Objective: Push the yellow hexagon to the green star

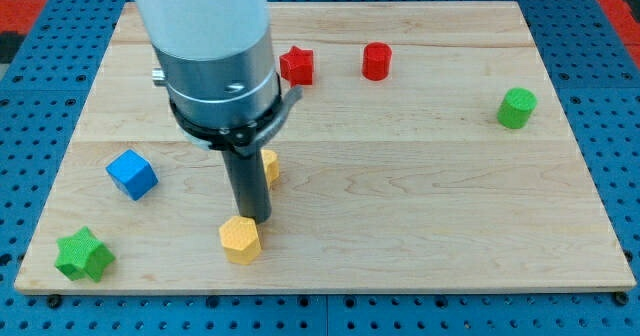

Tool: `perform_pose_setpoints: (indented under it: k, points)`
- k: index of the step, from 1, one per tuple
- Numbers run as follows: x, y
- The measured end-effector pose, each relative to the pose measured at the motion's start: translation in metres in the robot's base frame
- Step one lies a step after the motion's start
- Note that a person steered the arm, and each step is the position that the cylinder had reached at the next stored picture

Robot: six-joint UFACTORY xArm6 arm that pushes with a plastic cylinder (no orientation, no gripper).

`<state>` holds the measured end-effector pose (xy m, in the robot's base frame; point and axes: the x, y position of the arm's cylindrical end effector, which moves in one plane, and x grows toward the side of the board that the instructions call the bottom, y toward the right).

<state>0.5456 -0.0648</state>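
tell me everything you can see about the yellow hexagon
The yellow hexagon is a small, matte, plastic-looking block lying flat with its six-sided face up, near the board's bottom edge, left of centre. My tip sits right at its upper right edge, seemingly touching it. The green star lies apart to its left, and another yellow block sits above, partly hidden by the rod.

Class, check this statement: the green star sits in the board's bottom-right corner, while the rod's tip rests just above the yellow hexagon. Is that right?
Not quite. The camera view shows the green star in the board's bottom-left corner, not the bottom-right. The rest holds: my tip rests just above the yellow hexagon, at its upper right edge.
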Motion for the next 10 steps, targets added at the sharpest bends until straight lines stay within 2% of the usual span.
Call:
perform_pose_setpoints:
  k: [1,3,5,6,7,9,10]
  points:
    - [0.010,0.008]
    - [0.012,-0.035]
    - [0.024,0.029]
    - [0.048,0.030]
    - [0.049,0.005]
    - [0.049,-0.094]
    - [0.047,-0.105]
